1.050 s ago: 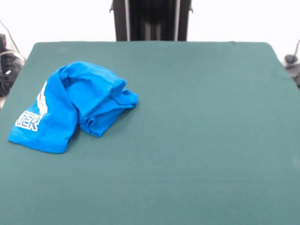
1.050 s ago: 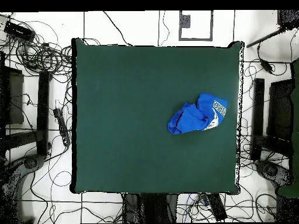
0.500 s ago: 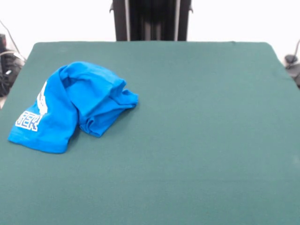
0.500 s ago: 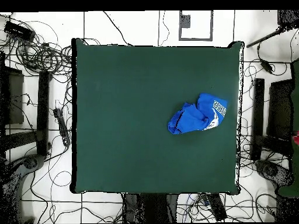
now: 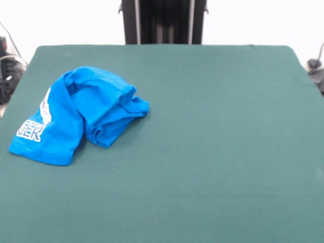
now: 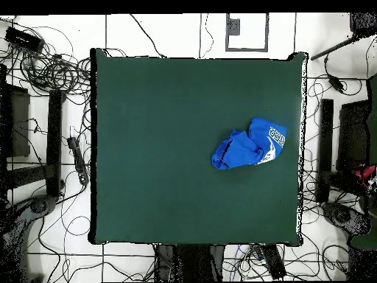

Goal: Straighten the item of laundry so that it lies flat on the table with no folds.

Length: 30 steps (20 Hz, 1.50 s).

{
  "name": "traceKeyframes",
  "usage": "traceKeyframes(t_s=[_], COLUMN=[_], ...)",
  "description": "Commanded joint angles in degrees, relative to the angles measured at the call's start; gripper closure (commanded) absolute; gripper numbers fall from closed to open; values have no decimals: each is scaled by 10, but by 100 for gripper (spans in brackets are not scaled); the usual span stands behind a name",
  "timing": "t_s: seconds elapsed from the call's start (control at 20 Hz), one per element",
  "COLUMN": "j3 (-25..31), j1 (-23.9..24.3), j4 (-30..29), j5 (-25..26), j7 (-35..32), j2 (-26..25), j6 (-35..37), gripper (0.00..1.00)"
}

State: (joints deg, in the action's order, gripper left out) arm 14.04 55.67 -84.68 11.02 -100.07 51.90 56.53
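The item of laundry, a bright blue T-shirt with white lettering, lies bunched and folded over itself at the left of the table in the front view. From overhead the crumpled shirt sits near the right edge of the dark green table. White letters show on its outer corner. No gripper appears in either view.
Cables and dark stands crowd the floor around the table in the overhead view. A small red object shows at the right edge, off the table. The black pedestal stands behind the table's far side.
The shirt has not moved. In the overhead view a red object at the right edge has come further into the picture.
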Motion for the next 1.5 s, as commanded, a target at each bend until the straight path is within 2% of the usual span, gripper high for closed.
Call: traceKeyframes(t_s=[0.05, 0.8, 1.05, 1.5], j3=[20, 19, -2, -56], j1=[-29, -53, -72, -109], j4=[-137, -184, -192, -204], j5=[17, 10, 15, 12], j7=[29, -39, -74, -127], j2=[-10, -46, -54, -100], j6=[-50, -142, -167, -220], gripper=[0, 0, 0, 0])
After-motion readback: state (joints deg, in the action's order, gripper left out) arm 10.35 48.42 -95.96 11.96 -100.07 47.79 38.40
